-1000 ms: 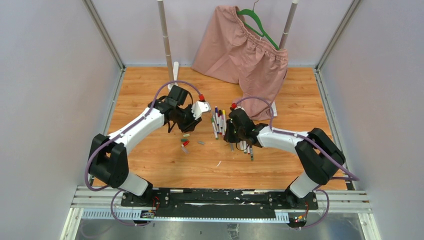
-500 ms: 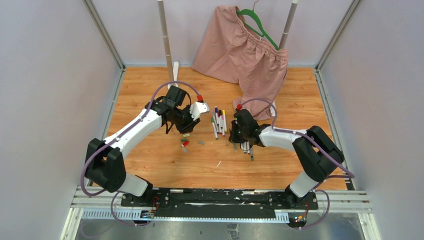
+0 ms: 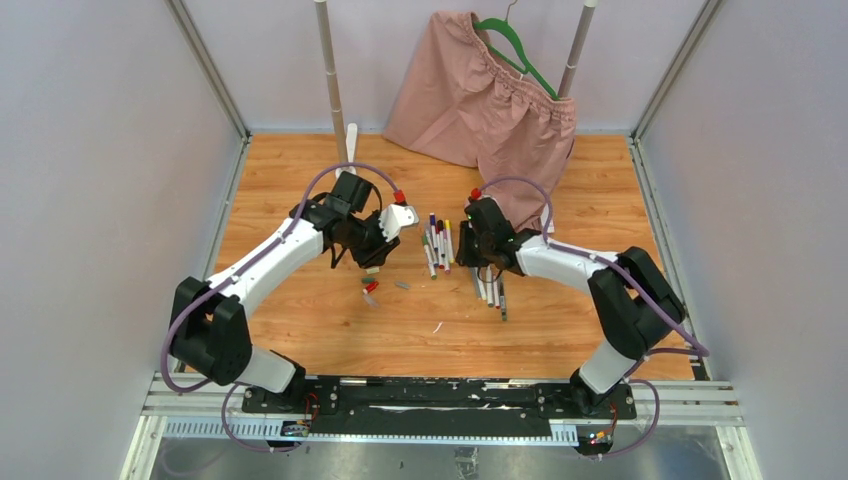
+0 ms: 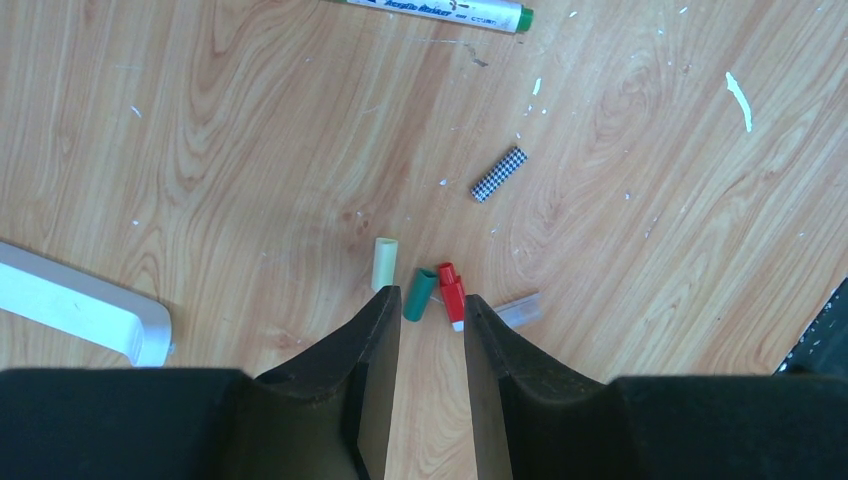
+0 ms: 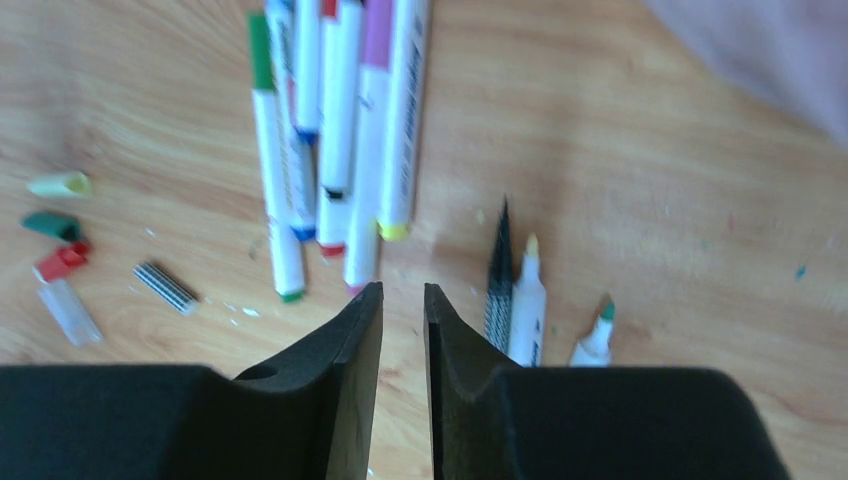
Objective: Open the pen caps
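While both arms reach in over the wooden table [image 3: 300, 320], neither one holds anything. The left gripper [image 4: 428, 300] hangs just above a small cluster of loose pen caps [image 4: 418, 295], jaws parted a little and empty. Seen from the left wrist, the green cap and the red cap [image 4: 451, 293] lie side by side right at the fingertips, in line with the gap. The pale yellow cap [image 4: 384, 264] lies just to their left and a clear cap [image 4: 518, 308] just to their right. A black-and-white patterned cap [image 4: 499, 173] lies farther off, apart from the rest. The right gripper [image 5: 402, 292] has its jaws parted by only a narrow slit, with nothing between them. It sits just short of the near ends of the capped pens [image 5: 330, 150], a tight bundle lying roughly parallel, with green, blue, red, purple and yellow ends. Just right of that gripper lie three uncapped pens [image 5: 527, 300], tips bare: one dark patterned, one yellow-tipped, one green-tipped. In the top view the bundle lies between the two grippers. Pink shorts [image 3: 490, 110] on a green hanger [image 3: 515, 50] hang at the back.
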Motion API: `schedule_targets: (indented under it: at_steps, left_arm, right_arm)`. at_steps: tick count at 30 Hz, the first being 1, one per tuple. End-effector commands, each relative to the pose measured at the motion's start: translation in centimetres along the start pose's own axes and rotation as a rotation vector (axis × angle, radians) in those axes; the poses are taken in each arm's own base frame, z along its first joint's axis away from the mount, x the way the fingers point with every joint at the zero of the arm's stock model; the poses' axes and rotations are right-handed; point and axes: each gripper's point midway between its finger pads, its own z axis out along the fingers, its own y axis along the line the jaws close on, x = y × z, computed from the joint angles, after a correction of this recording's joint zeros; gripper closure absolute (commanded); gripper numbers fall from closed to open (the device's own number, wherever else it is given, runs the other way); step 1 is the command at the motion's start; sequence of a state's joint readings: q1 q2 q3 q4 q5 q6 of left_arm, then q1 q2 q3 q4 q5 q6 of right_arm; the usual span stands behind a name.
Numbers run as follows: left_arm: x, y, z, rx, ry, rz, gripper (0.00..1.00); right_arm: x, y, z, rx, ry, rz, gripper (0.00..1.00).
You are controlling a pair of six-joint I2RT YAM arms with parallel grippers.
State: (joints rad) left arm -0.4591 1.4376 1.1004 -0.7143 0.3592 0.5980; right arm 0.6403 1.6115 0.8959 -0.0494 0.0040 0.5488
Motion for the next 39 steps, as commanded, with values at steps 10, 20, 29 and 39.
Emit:
schedule_targets:
  at_steps: [10,20,29,39]
  left_arm:
    - [-1.2,-0.3,-2.0,-0.009,-0.046,0.005,0.64]
    - [-1.3,-0.3,-2.3,-0.012,-0.050,0.015,0.64]
    - [-1.5,-0.2,-2.6,-0.015,-0.050,0.020,0.64]
    - [-1.8,-0.1,-2.9,-0.019,-0.053,0.031,0.64]
  right_arm:
    - [-5.0,0.1,3.8,0.085,0.006,-0.041,0.75]
    - [-5.3,-0.5,5.1,0.130,0.028,-0.076,0.78]
    - [-4.2,-0.8,6.4,0.139,0.069,-0.078,0.76]
    - [-4.0,-2.6,5.8,0.228,0.056,-0.120,0.86]
